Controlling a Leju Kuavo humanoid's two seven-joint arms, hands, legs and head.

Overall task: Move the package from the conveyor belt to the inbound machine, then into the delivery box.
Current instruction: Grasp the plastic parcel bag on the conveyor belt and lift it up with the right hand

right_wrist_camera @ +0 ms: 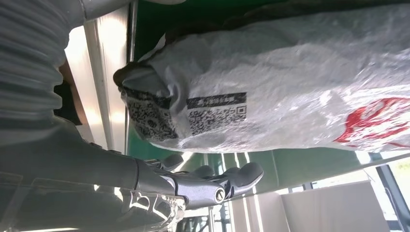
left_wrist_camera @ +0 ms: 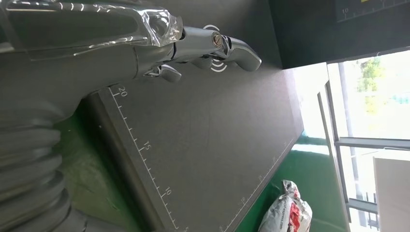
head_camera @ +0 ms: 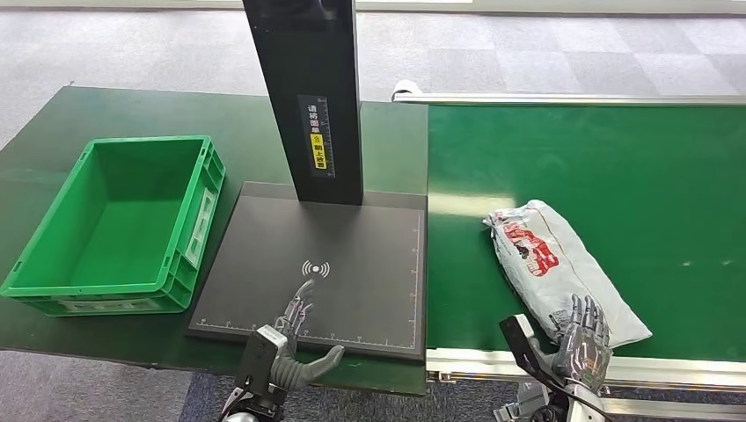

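So the package [head_camera: 563,268] is a long grey plastic mailer bag with red print, lying at an angle on the green conveyor belt [head_camera: 616,167] on the right, its near end close to the belt's metal edge rail [head_camera: 528,359]. The right hand [head_camera: 581,338] is over that near end, fingers pointing forward alongside the bag. In the right wrist view the package [right_wrist_camera: 290,82] has two black code labels on the crumpled end, and the fingers [right_wrist_camera: 227,176] run alongside it with a strip of green belt between, so the hand isn't clamped on anything; fingers apart, as far as I can tell.

The left hand [head_camera: 299,338] is over the near edge of the black scanner pad [head_camera: 352,255] (the one with the little wireless symbol and ruler marks along the edges), fingers stretched out flat, thumb sticking off to the right, holding nothing. Left wrist view shows those fingers [left_wrist_camera: 232,46] pointing at the symbol, hovering over the scanner pad [left_wrist_camera: 208,140].

A black post [head_camera: 308,97] with a yellow-and-white label rises from the far side of the pad. Left of it sits a green crate [head_camera: 53,264] on the dark green worktop [head_camera: 53,123], nothing in it.
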